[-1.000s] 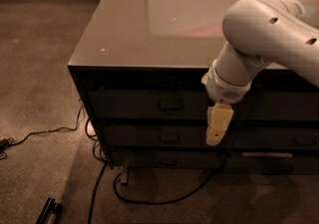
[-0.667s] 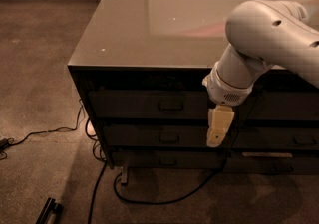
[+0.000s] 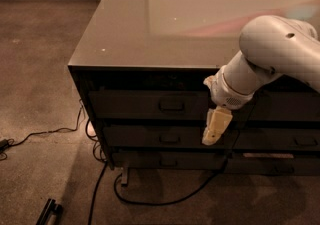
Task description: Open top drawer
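Plainly, gripper (image 3: 210, 138) hangs — before top drawer (image 3: 135, 104) (closed).

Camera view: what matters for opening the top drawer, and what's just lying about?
Job: top drawer, closed; its centre handle; gripper, hanging before the drawer fronts, right of and below that handle.

Lying about: middle drawer; bottom drawer; right-hand stack; cables on the floor; black object at lower left.

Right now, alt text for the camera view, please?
The top drawer looks shut; the claw hangs pointing down to the right of its handle, in front of the second drawer. Cables trail across the floor below the cabinet.
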Controlling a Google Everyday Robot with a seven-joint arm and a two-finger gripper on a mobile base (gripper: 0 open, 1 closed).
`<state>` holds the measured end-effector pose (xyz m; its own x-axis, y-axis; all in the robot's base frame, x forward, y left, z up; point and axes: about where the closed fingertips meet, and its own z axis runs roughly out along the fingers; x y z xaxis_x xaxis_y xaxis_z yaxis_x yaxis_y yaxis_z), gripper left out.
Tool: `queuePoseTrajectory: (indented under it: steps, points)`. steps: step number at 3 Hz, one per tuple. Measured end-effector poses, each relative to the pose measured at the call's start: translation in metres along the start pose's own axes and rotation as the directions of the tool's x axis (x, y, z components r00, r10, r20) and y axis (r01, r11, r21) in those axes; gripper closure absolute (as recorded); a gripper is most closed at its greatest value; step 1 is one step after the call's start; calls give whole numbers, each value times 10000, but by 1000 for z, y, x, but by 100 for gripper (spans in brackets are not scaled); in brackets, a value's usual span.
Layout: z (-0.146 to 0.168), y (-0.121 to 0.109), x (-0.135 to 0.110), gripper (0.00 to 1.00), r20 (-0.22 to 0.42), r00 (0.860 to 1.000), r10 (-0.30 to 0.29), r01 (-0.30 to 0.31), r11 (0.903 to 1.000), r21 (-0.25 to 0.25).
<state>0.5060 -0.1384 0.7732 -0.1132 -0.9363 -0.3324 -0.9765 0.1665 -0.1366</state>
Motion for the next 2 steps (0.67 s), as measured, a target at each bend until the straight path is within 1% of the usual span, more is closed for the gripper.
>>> queuePoseTrajectory:
  steps: [1, 2]
  points:
    - [14, -10, -6, 0, 311, 9995, -72, 65, 9997, 240]
    - [34, -11, -18, 0, 220, 9988, -429, 423, 9988, 256]
